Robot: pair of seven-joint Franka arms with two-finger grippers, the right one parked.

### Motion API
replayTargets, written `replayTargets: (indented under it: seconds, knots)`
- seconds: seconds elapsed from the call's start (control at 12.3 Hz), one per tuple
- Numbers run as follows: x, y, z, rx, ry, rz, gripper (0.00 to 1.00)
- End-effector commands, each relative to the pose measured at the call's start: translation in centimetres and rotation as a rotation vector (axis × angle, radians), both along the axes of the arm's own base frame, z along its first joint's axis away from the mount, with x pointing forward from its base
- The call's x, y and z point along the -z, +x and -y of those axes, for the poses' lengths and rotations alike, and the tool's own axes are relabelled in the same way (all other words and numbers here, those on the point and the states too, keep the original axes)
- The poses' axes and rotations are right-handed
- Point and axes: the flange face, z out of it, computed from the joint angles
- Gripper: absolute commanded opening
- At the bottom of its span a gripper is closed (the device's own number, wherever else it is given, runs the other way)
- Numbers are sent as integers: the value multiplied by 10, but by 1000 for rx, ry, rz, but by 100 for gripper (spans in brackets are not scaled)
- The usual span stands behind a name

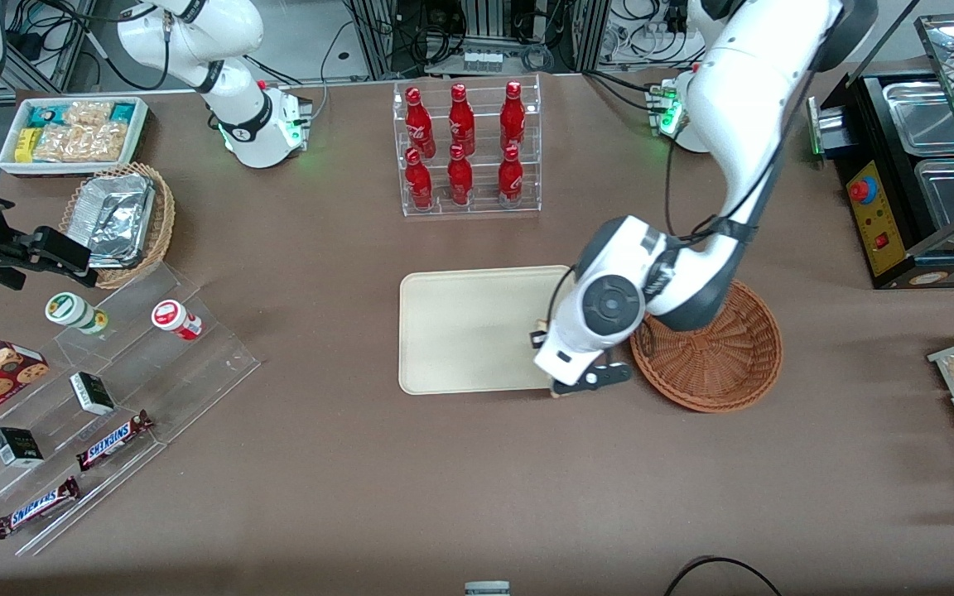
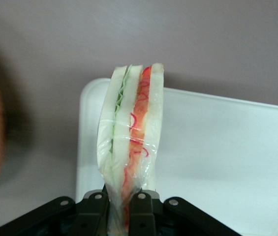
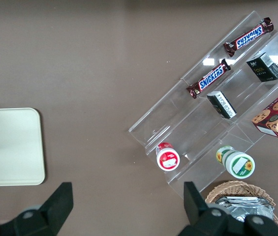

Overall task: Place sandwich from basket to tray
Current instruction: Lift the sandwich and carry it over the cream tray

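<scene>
Left wrist view shows the hand (image 2: 121, 204) clamped on the sandwich (image 2: 130, 135), held upright over the tray's (image 2: 217, 147) corner nearest the basket (image 1: 725, 356). Let go there, the soft wedge could topple over the low rim onto the counter (image 1: 477, 480).

- The gripper (image 1: 570, 382) hangs over the tray's (image 1: 469, 331) edge nearest the basket (image 1: 725, 364), its jaws closed tight on the sandwich (image 2: 131, 142).
- The tray is bare, so there is lots of room to come down on it.
- The basket sits just beside the tray, a low wall on that side.
- The rack of red bottles (image 1: 466, 149) stands tall, farther from the front camera than the tray, with a gap of brown surface (image 1: 444, 480) between.
- The clear steps with snacks (image 1: 96, 414) sit well apart, toward the parked arm's end.
</scene>
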Motion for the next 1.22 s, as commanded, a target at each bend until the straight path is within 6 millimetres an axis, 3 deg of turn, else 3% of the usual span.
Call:
replayTargets:
  seconds: [0.0, 0.24, 0.49, 0.57, 1.14]
  knots:
    - [10, -5, 38, -5, -3, 10, 2]
    - [30, -20, 81, -13, 11, 23, 2]
    - [37, -31, 102, -18, 62, 70, 2]
    - [35, -65, 123, -5, 113, 24, 1]
    - [31, -66, 124, -6, 115, 27, 2]
